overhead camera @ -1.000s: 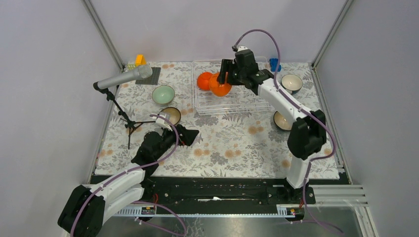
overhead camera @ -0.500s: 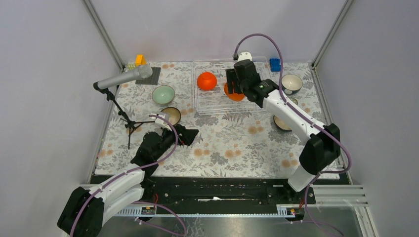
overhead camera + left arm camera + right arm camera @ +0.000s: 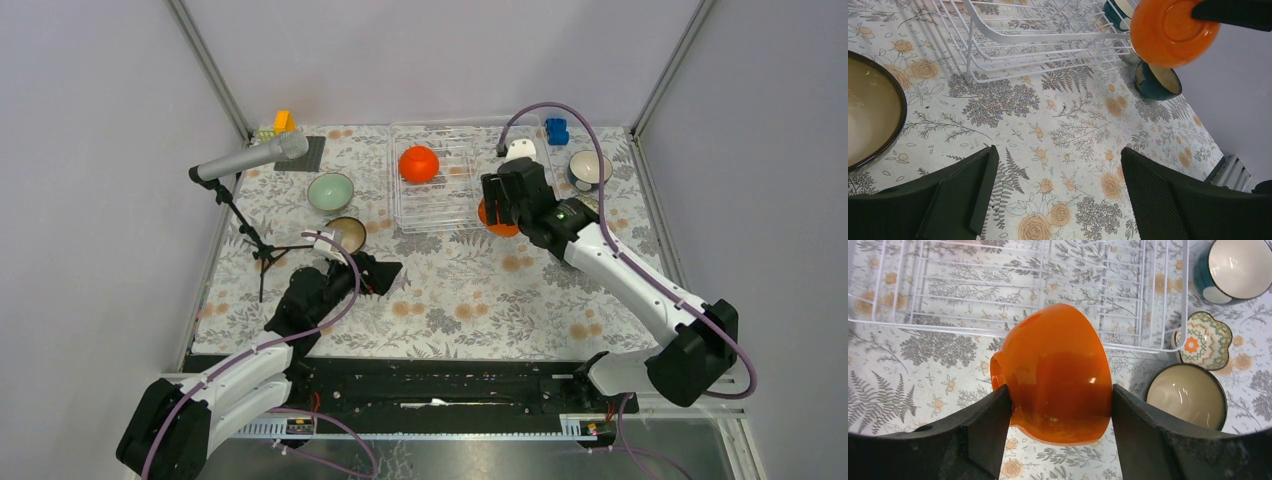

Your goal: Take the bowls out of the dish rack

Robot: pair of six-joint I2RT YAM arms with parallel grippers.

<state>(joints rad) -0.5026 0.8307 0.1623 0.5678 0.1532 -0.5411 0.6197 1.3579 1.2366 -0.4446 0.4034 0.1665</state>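
Note:
My right gripper [image 3: 1060,396] is shut on a bright orange bowl [image 3: 1058,367], one finger on each side of it, with the bowl tipped on its side. From the top view this held bowl [image 3: 498,225] hangs over the front right corner of the white wire dish rack [image 3: 450,200]. A second orange bowl [image 3: 418,163] lies upside down inside the rack. My left gripper [image 3: 375,272] hovers open over the floral mat near a dark-rimmed cream bowl [image 3: 346,233], nothing between its fingers [image 3: 973,185].
A mint green bowl [image 3: 330,191] sits left of the rack. Right of it are a teal bowl [image 3: 1235,267], a flower-shaped dish [image 3: 1205,340] and a cream bowl [image 3: 1188,395]. A microphone stand [image 3: 250,160] stands at left, a blue block [image 3: 557,130] just right of the rack's back right corner.
My right gripper has carried its orange bowl out of the rack's middle, rightward and toward the near side, to the rack's front right corner. The other orange bowl stayed. The left arm has not moved.

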